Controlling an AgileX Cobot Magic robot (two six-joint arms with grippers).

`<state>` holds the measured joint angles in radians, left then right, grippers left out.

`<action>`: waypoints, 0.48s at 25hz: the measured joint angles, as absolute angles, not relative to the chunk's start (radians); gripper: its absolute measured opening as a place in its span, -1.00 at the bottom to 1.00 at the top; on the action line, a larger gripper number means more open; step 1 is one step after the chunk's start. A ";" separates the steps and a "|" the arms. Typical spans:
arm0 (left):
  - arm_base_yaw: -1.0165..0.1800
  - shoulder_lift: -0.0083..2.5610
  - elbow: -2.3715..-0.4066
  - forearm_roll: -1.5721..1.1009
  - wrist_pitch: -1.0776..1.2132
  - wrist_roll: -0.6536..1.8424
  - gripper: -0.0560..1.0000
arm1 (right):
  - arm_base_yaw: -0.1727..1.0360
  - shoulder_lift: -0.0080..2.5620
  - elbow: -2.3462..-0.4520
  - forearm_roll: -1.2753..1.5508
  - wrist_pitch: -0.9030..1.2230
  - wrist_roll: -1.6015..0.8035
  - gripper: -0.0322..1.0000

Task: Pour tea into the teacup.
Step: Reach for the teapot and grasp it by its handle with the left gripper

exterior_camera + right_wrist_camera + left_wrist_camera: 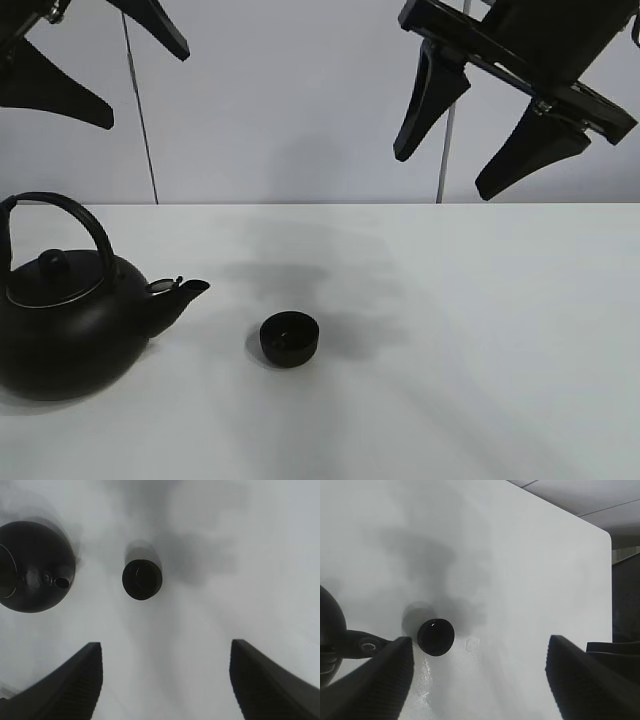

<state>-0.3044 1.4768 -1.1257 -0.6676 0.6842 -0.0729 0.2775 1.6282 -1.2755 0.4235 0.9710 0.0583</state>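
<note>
Black kettle (65, 330) stands upright at far left of table (480, 350), spout aimed toward teacup (290, 338), handle arched up so access from above is free. Teacup sits near spout tip, not touching, mouth up, left of table centre; judged placed for a short tilt-and-pour. Left gripper (480, 644) hangs high over left side, jaws wide apart, nothing held; prob. staged for handle pickup. Right gripper (441, 175) hangs high over right side, jaws likewise wide, empty, well apart from kettle and teacup. Pour not yet begun.
</note>
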 joint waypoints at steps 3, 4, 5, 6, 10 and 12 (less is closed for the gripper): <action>-0.304 1.477 -1.126 -0.668 0.684 -0.073 0.12 | 0.278 1.628 -1.275 0.423 0.969 0.057 0.02; -0.304 1.477 -1.126 -0.668 0.684 -0.073 0.12 | 0.278 1.628 -1.275 0.423 0.969 0.057 0.02; -0.304 1.477 -1.126 -0.668 0.684 -0.073 0.12 | 0.278 1.628 -1.275 0.423 0.968 0.057 0.02; -0.304 1.477 -1.126 -0.668 0.684 -0.073 0.12 | 0.278 1.628 -1.275 0.421 0.967 0.057 0.02; -0.304 1.477 -1.126 -0.667 0.684 -0.073 0.12 | 0.278 1.628 -1.275 0.421 0.965 0.056 0.02; -0.304 1.477 -1.126 -0.665 0.684 -0.073 0.12 | 0.278 1.628 -1.275 0.421 0.965 0.056 0.02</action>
<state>-0.3044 1.4768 -1.1257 -0.6648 0.6842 -0.0729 0.2775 1.6282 -1.2755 0.4207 0.9649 0.0564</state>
